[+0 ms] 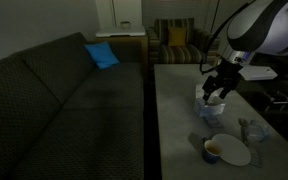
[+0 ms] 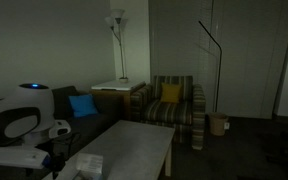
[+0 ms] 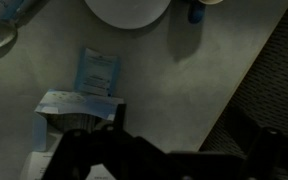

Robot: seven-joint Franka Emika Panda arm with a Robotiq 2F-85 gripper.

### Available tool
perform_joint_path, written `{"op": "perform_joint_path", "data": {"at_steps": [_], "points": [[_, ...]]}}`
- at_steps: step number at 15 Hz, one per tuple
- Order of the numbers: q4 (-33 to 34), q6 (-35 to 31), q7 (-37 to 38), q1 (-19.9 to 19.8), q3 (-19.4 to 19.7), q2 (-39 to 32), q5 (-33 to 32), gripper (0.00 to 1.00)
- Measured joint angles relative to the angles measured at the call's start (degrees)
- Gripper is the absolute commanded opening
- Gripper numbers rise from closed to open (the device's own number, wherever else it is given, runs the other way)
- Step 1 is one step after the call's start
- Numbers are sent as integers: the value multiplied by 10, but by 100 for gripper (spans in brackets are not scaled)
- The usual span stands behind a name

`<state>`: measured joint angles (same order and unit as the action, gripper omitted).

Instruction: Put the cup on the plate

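The white plate [image 1: 234, 152] lies near the table's front end. It also shows at the top edge of the wrist view [image 3: 129, 10]. The small dark cup [image 1: 212, 150] with a yellowish inside stands at the plate's rim. In the wrist view the cup [image 3: 198, 9] is beside the plate with a small gap, cut off by the frame's edge. My gripper [image 1: 216, 92] hangs above the table, over a white-and-blue container and well short of the cup. In the wrist view its dark fingers [image 3: 192, 128] look spread, with bare table, its edge and part of the dark couch between them.
The white-and-blue boxy container [image 1: 212, 108] [image 3: 94, 75] stands under the gripper. A clear bluish glass-like object [image 1: 252, 130] [image 3: 2, 28] is near the plate. A dark couch [image 1: 64, 95] runs along the grey table [image 1: 174, 120] [image 2: 134, 150]. A striped armchair [image 2: 174, 108] stands beyond it.
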<state>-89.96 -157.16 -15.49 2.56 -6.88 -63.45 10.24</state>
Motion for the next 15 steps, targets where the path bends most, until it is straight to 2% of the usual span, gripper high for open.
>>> {"op": "perform_joint_path", "data": {"at_steps": [2, 8, 12, 15], "points": [[0, -7, 42, 8, 2, -3, -12, 100], [31, -73, 170, 74, 14, -66, -20, 100], [70, -85, 216, 97, 22, -116, -20, 100], [98, -85, 223, 100, 26, -148, -20, 100]]}}
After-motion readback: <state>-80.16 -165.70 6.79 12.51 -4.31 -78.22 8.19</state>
